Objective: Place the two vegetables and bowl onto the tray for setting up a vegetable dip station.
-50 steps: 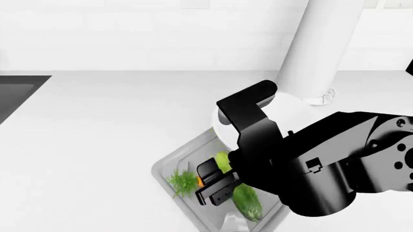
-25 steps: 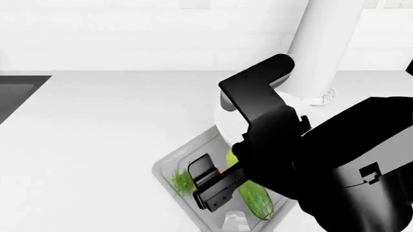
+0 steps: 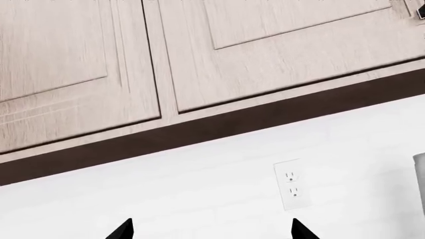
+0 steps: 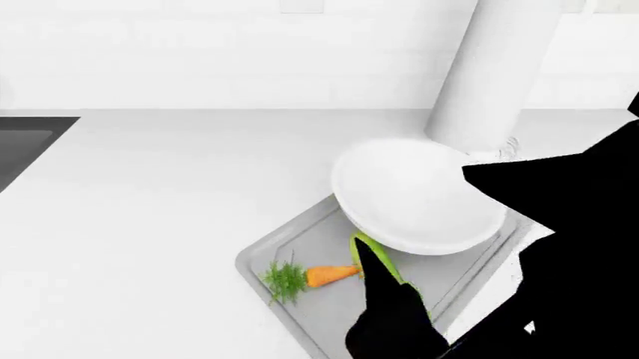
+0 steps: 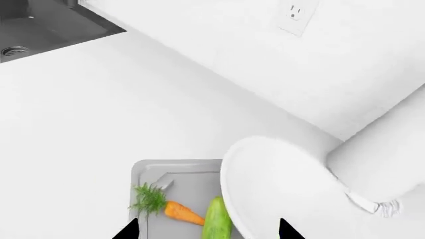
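Right arm is out of the way now and everything looks parked on the tray

A second ago the right arm was hanging low over the tray (image 4: 268, 253) and covering most of it, and now it has lifted back toward the camera, so the carrot (image 4: 317, 276) is lying in plain sight with its leafy top toward the tray's left rim. The cucumber (image 4: 372, 254) sits just beside it, partly under the arm's dark silhouette. The bowl (image 4: 414, 196) sits over the tray's far end, hanging past the rim a bit, right next to the tall white cylinder (image 4: 491, 71). The right gripper (image 5: 206, 230) shows two tips set apart and holding nothing, and the left gripper (image 3: 209, 230) is the same, pointed up at the wall outlet (image 3: 290, 184). To me that reads as basically done, though I can't tell how squarely the bowl sits.
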Robot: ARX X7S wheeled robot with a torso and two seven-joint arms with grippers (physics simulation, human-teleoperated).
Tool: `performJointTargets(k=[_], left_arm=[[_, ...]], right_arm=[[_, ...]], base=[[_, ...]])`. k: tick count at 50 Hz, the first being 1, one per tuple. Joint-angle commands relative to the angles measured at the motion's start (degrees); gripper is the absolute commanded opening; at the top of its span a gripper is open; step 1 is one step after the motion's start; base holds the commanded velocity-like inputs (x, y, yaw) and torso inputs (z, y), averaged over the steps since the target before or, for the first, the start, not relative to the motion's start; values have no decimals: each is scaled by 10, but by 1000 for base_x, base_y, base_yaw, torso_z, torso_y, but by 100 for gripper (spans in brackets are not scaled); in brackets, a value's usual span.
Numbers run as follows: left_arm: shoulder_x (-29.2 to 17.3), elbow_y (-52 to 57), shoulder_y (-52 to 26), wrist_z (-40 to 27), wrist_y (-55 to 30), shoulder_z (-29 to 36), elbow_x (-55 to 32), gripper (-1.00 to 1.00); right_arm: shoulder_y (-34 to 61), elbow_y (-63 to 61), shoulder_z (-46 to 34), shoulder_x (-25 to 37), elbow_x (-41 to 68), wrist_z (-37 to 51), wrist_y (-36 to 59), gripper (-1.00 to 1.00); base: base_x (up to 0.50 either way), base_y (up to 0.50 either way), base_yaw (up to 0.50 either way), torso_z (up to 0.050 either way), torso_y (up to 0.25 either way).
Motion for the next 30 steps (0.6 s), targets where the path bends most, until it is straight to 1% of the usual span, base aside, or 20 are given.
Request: performJointTargets(k=[1, 2, 3, 5, 6, 9, 11, 13, 15, 17, 19, 20, 22, 24, 25, 26, 27, 28, 29, 30], left_arm=[[2, 0, -9, 0, -5, -15, -11, 100], [6, 0, 2, 0, -7, -32, -15, 100], [6, 0, 7, 0, -8, -40, -17, 100], [1, 0, 7, 0, -10, -62, -32, 100], [0, 0, 21, 0, -16, -90, -40, 100], [9, 0, 72, 0, -33, -162, -57, 100], [7, 0, 64, 0, -37, -186, -74, 100], [9, 0, 93, 0, -41, -227, -85, 100], [34, 0, 136, 0, -63, -289, -105, 100], [49, 0, 147, 0, -82, -313, -118, 100], [80, 0, 160, 0, -118, -335, -135, 100], [93, 0, 165, 0, -128, -343, -138, 100], [142, 0, 186, 0, -178, -368, -145, 100], [175, 0, 178, 2, -204, -385, -169, 100], [194, 0, 191, 16, -235, -421, -182, 100], [207, 0, 220, 49, -246, -470, -183, 100], [233, 0, 267, 93, -270, -544, -183, 100], [266, 0, 302, 146, -298, -606, -183, 100], [308, 0, 325, 190, -336, -658, -183, 100], [343, 0, 345, 246, -341, -726, -183, 100]], right_arm=[[90, -63, 117, 91, 87, 60, -13, 100], [91, -80, 129, 122, 81, 61, -3, 100], [91, -86, 138, 134, 83, 61, -4, 100], [91, -102, 200, 190, 96, 61, -1, 100], [91, -108, 246, 210, 99, 61, 7, 100], [90, -120, 288, 262, 115, 54, 23, 100], [91, -121, 322, 300, 115, 29, 44, 100], [91, -124, 345, 333, 115, 6, 63, 100], [90, -136, 374, 367, 115, -29, 62, 100], [86, -137, 386, 384, 115, -41, 66, 100], [73, -137, 400, 409, 96, -83, 75, 100], [69, -137, 404, 409, 90, -88, 79, 100], [66, -137, 415, 410, 78, -106, 77, 100], [70, -137, 434, 410, 76, -102, 78, 100], [77, -137, 453, 410, 91, -106, 68, 100], [-9, -137, 539, 324, 115, -20, 100, 100], [-95, -137, 625, 256, 29, -106, 186, 100], [-181, -137, 710, 230, -45, -174, 228, 100], [-267, -137, 796, 204, 41, -88, 262, 100], [-353, -137, 882, 165, 114, -93, 285, 100]], base=[[0, 0, 0, 0, 0], [0, 0, 0, 0, 0], [0, 0, 0, 0, 0], [0, 0, 0, 0, 0], [0, 0, 0, 0, 0], [0, 0, 0, 0, 0], [0, 0, 0, 0, 0], [0, 0, 0, 0, 0], [0, 0, 0, 0, 0], [0, 0, 0, 0, 0], [0, 0, 0, 0, 0], [0, 0, 0, 0, 0], [0, 0, 0, 0, 0], [0, 0, 0, 0, 0], [0, 0, 0, 0, 0], [0, 0, 0, 0, 0], [0, 0, 0, 0, 0], [0, 0, 0, 0, 0], [0, 0, 0, 0, 0], [0, 0, 0, 0, 0]])
